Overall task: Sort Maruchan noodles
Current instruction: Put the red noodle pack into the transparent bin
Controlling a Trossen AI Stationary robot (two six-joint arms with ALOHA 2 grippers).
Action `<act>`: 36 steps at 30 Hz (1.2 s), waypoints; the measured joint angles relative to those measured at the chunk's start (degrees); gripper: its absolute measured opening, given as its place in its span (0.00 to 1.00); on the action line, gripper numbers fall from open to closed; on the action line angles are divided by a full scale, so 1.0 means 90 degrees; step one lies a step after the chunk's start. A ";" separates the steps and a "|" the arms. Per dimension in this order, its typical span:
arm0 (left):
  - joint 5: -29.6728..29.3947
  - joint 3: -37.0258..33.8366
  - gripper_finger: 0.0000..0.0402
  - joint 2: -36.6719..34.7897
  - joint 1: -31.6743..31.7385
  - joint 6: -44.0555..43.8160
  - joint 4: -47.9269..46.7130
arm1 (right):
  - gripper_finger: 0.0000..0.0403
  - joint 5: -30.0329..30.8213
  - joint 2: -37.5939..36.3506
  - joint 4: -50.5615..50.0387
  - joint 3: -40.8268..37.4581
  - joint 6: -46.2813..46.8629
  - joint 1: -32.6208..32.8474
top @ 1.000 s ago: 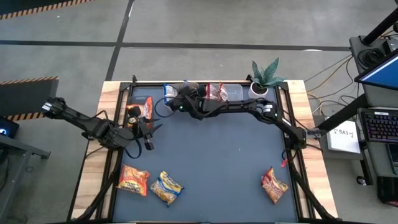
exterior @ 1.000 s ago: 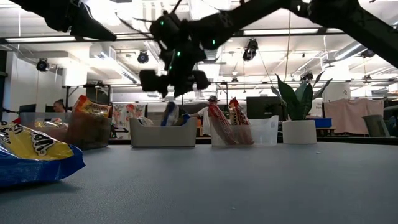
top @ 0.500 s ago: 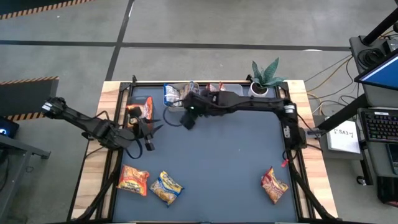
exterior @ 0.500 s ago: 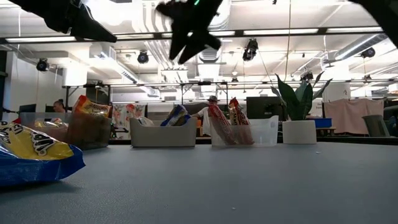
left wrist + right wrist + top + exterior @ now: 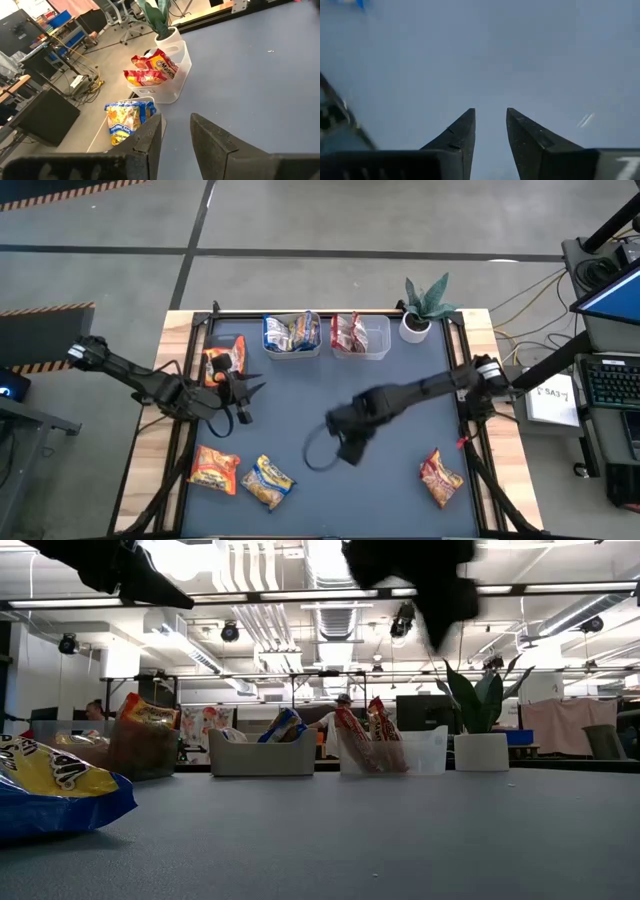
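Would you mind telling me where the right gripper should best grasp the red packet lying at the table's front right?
Probably from straight above, pinching across the narrow middle of the red packet: it lies flat and alone on the mat, angled, so the right gripper should turn to span its width.

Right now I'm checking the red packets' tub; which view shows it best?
The high view: the clear tub shows whole, red packets at one end. Low view shows its side; left wrist view, nearer but angled; right wrist view, nothing.
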 joint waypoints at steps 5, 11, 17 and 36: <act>-0.0002 0.0003 0.22 0.0131 0.0000 0.0001 0.0133 | 0.17 -0.1164 -0.0185 -0.0395 -0.0873 0.1369 0.0566; -0.0001 0.0005 0.22 0.0155 0.0000 -0.0001 0.0146 | 0.10 -0.1523 -0.0604 -0.2031 -0.1353 0.3039 0.1147; -0.0001 0.0005 0.22 0.0153 0.0000 0.0007 0.0174 | 0.04 -0.1695 -0.1098 -0.2055 -0.2258 0.4482 0.1737; -0.0003 0.0005 0.22 0.0164 0.0000 0.0026 0.0195 | 0.02 -0.1238 -0.1356 0.1032 -0.4194 0.5380 0.2142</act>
